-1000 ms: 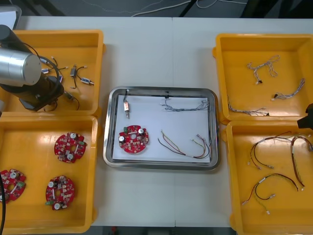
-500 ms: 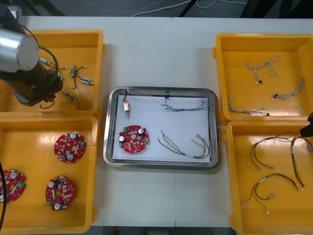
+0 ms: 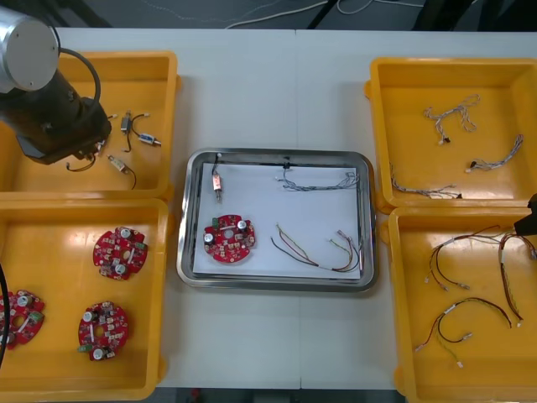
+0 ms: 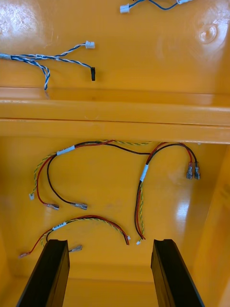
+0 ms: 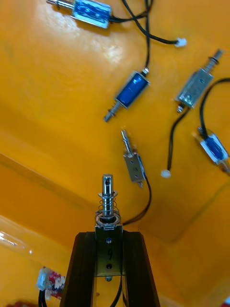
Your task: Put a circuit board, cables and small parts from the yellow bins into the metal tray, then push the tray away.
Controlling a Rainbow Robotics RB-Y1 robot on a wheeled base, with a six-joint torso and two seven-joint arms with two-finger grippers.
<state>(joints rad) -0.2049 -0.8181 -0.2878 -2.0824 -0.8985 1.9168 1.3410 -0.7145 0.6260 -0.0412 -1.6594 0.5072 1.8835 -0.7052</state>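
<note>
Steel and spring is what the left gripper [image 5: 109,236] has hold of: its black fingers are pinched in on a small metal part [image 5: 108,206], which stands up between them with its sprung pin poking out past the tips. It hangs above the far left yellow bin [image 3: 155,92], where more loose parts [image 5: 129,91] lie on the floor with their thin black leads. Across the table the right gripper [image 4: 109,244] waits with its fingers wide apart and nothing between them, over the near right yellow bin [image 4: 201,201] and its red and yellow cables [image 4: 72,184]. The metal tray [image 3: 188,218] in the middle already carries a red circuit board [image 3: 229,238], a delivered part [image 3: 217,185], a blue and white cable [image 3: 319,180] and a red and yellow cable [image 3: 319,250], so I'd reckon this is the small-parts step, pick made and carry to come. What the next move wants, to my eye, is a swing over the bin wall toward the tray with the pinch kept firm, then a low release on a bare patch of the white liner
</note>
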